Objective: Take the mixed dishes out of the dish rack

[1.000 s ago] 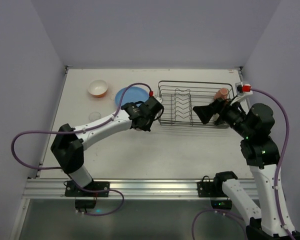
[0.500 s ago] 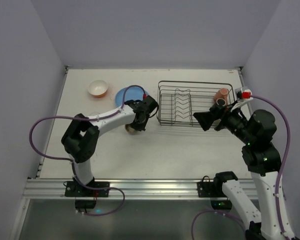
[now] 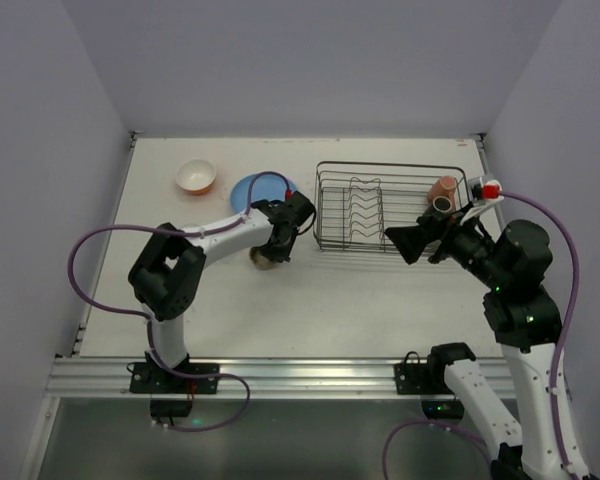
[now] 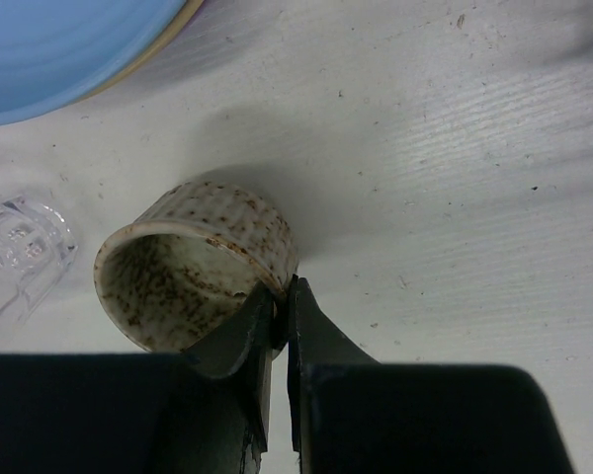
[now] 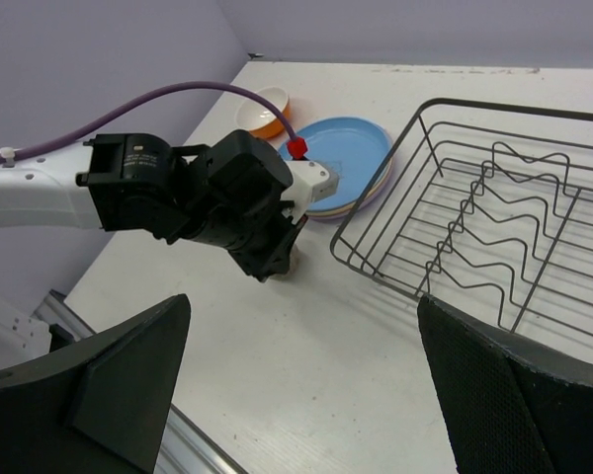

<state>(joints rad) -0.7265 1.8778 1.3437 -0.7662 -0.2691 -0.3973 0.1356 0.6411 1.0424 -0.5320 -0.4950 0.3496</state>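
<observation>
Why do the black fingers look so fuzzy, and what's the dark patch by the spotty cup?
Left wrist view: the left end effector is too close to the lens, so it blurs; the dark patch is the shadow of the spotty cup on the table. Right wrist view: the right end effector blurs likewise, while the dish rack looks sharp.

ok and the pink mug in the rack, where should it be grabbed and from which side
By its rim: one of the jaws inside the mouth, one outside the wall. The pink mug seems tipped in the right end of the rack, mouth turned toward the near edge, so come from that side, over the rail. No handle can be made out.
</observation>
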